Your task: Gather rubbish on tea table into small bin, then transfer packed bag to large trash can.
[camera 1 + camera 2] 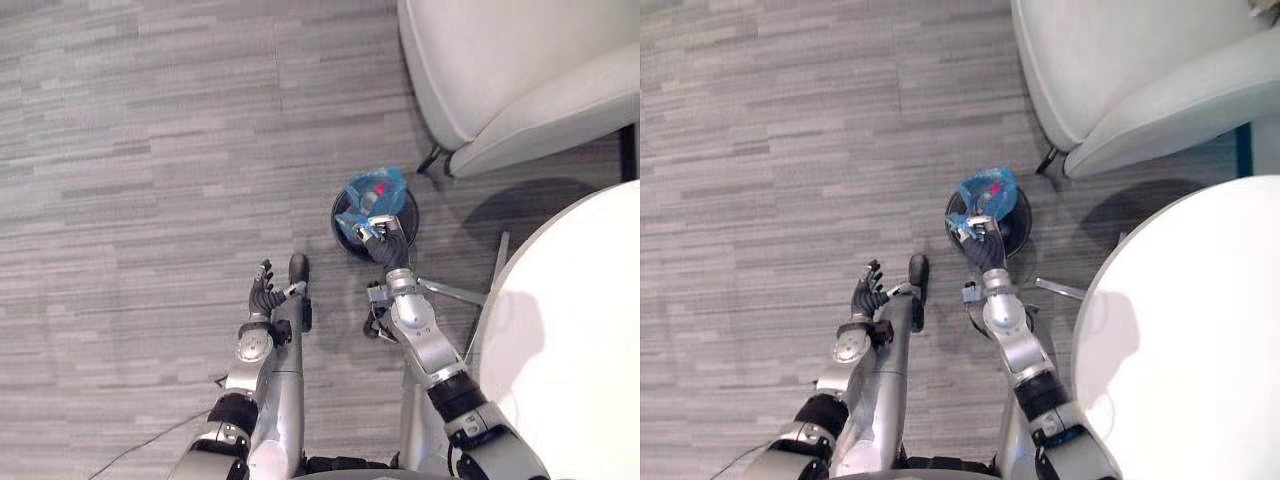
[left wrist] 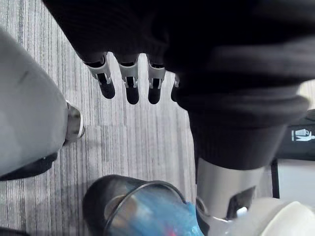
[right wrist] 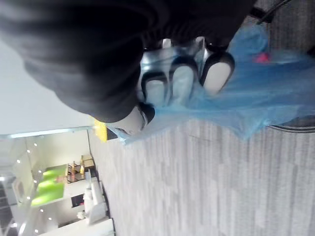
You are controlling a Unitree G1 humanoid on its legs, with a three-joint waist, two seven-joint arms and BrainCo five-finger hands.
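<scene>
Grips the blue bag [image 1: 393, 180] in the right hand [image 1: 385, 243], with the fingers [image 3: 179, 81] curled tight round a bunched fold of the plastic at the bag's near edge. Finds that bag seated in the small bin [image 1: 408, 228], a round black one standing upright on the grey floor [image 1: 150, 150], between the foot of the pale chair [image 1: 520, 80] and the edge of the white tea table [image 1: 580, 340]. Places the bag directly ahead of the right hand, touching it, with the mouth of the bin facing up. Seems therefore to call for a straight lift upward to draw the bag clear of the rim, not a sideways pull that might tip the bin. Puts the right hand plainly nearer. Leaves the left hand [image 1: 263, 293] well to the left of the bin over bare floor, with relaxed, nearly straight fingers and nothing in them. Gives from the head views the whole layout, with the bin beside chair and table, and a pink item [image 1: 379, 189] inside the bag. Adds from the right wrist view what the head views hide, namely the fold of plastic pinched under the fingertips. Catches from the left wrist view the bin's side wall and rim, with blue plastic rising above it
</scene>
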